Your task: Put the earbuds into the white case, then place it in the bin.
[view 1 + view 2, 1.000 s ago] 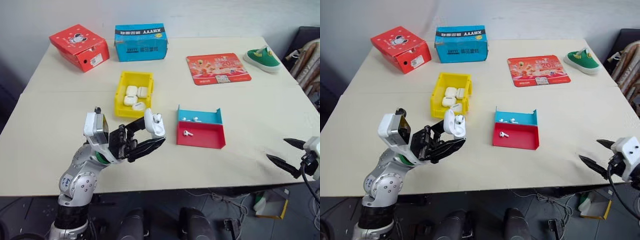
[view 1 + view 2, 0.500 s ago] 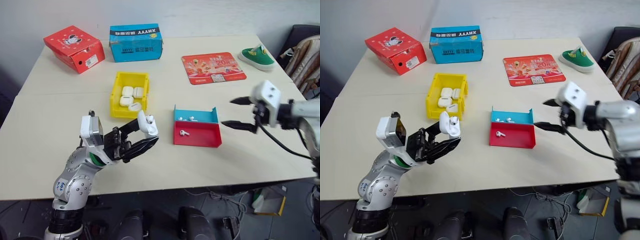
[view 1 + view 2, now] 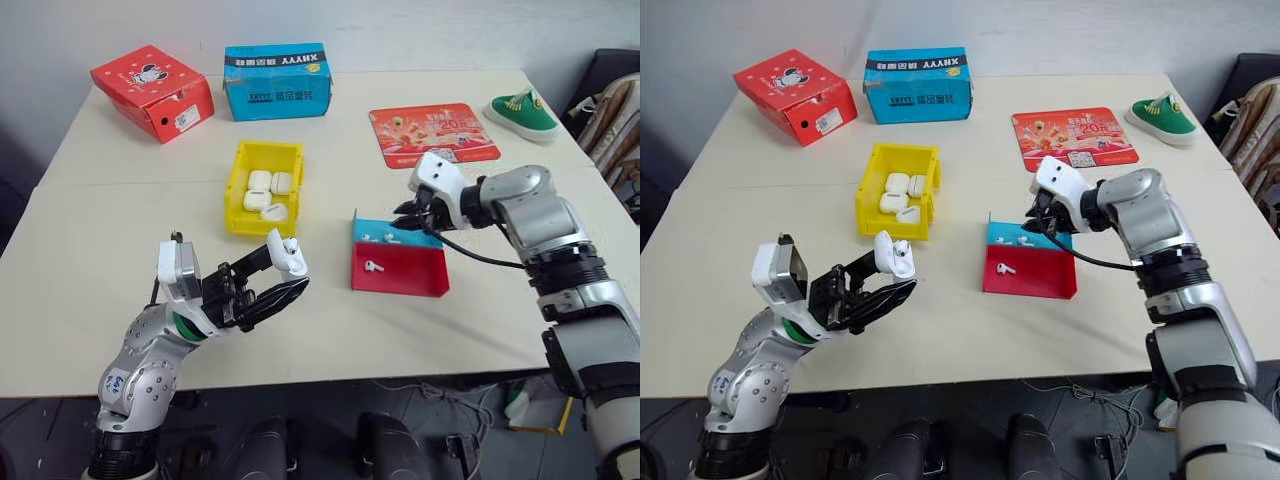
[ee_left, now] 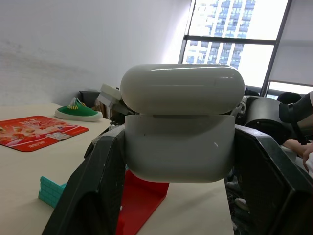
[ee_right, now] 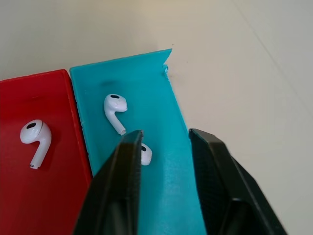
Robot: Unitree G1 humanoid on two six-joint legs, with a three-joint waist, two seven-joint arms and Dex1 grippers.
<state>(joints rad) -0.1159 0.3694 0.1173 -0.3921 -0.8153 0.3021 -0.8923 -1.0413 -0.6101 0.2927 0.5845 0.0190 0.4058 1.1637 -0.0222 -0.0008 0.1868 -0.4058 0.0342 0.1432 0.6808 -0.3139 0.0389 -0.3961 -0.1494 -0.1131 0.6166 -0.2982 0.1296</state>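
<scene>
At the near left of the surface (image 3: 90,230), my left gripper (image 3: 285,278) pinches the white case (image 3: 291,258) between its black fingers, lid hinged up, held above the tabletop. At twelve o'clock from it sits the bin (image 3: 240,190), yellow, with several white cases lying inside. At three o'clock from my left gripper lies the red-and-blue tray (image 3: 400,277): one of the earbuds (image 5: 35,136) rests in the red half, two more in the blue half. My right gripper (image 5: 164,142) hangs just over the blue half, its fingers spread narrowly with nothing between them, one fingertip beside an earbud (image 5: 145,153).
</scene>
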